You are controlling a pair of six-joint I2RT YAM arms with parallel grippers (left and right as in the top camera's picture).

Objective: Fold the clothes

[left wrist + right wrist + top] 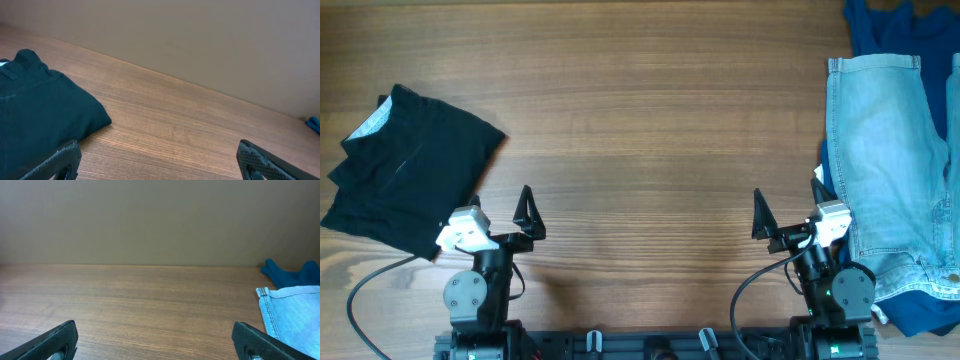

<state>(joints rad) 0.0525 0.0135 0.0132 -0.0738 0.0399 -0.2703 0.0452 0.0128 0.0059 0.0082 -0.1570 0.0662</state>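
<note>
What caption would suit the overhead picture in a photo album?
Left end effector open beside a black garment; right end effector open beside pale denim shorts lying on dark blue cloth.

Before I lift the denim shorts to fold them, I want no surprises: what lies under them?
A dark blue cloth lies under the denim shorts, showing past their far and near ends. Something white also peeks out at their left edge; anything else beneath is covered.

One pair of shorts, one black garment, one blue cloth, left end effector, right end effector
</note>
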